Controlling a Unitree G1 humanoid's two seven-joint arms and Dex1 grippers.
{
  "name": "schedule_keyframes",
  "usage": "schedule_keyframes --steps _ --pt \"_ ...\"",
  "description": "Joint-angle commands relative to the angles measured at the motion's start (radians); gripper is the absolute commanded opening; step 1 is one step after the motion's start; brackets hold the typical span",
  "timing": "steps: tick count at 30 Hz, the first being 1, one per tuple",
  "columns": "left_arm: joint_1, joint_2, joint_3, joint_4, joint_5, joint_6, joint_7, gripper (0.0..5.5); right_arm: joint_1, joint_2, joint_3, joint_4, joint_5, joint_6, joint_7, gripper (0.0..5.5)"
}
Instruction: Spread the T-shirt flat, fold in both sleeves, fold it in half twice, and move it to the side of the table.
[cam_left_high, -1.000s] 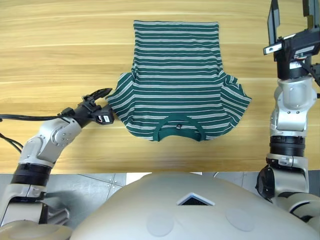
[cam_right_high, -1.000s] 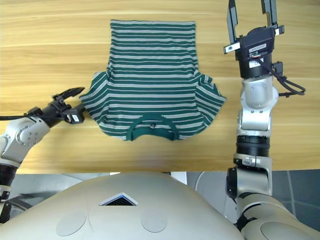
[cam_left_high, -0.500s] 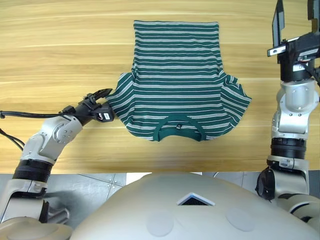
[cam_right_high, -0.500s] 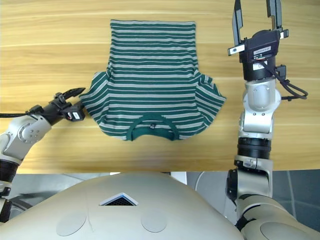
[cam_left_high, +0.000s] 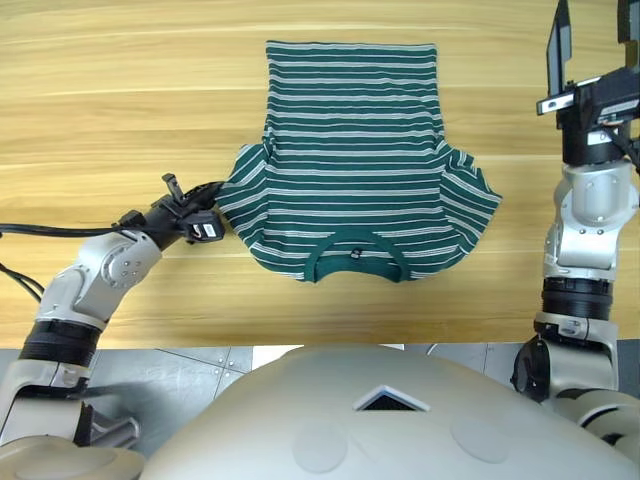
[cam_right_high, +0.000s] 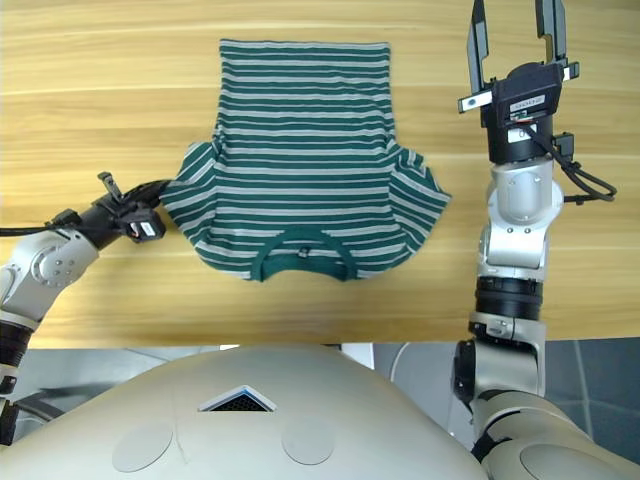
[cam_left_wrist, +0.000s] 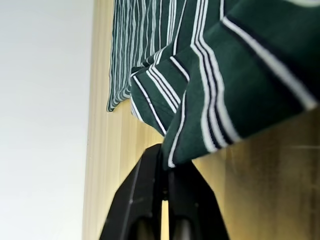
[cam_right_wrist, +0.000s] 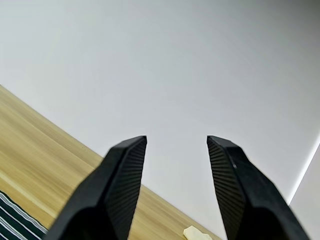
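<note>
My left gripper (cam_left_high: 212, 195) is now clenched on the edge of the T-shirt's (cam_left_high: 352, 160) sleeve (cam_left_high: 240, 190) on my left; a second ago it sat open just beside it. Right gripper (cam_right_high: 512, 25) barely moved: fingers apart, raised over the bench's (cam_left_high: 120, 100) right side. T-shirt lies mid-bench, long axis running away from me, collar (cam_left_high: 357, 255) nearest, hem (cam_left_high: 352, 45) far. Light wood bench, plain white wall (cam_right_wrist: 200, 60).

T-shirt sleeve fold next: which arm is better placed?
Left, probably: the left hand is shut on the T-shirt at its sleeve edge; the right hand stands open, off the cloth.
</note>
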Motion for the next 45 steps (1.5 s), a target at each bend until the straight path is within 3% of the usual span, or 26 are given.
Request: schedule_keyframes --steps 1,22,40,45 --pt "0.077 -0.025 -0.05 0.048 0.038 0.047 -0.019 0.01 0.002 -0.008 -0.012 -0.005 0.011 -0.004 0.004 2.26" --pt "0.016 -0.182 0.005 -0.078 -0.096 -0.046 0.066 0.01 -0.003 -0.004 -0.013 0.033 0.002 -0.014 -0.002 2.26" --pt "-0.041 -0.277 -0.152 0.037 -0.119 -0.091 -0.036 0.01 -0.003 0.006 -0.002 0.052 -0.006 -0.022 -0.004 2.26" --pt "-0.048 -0.299 -0.184 0.078 -0.161 -0.087 -0.074 0.82 -0.006 0.007 -0.001 0.05 -0.005 -0.02 -0.003 2.26"
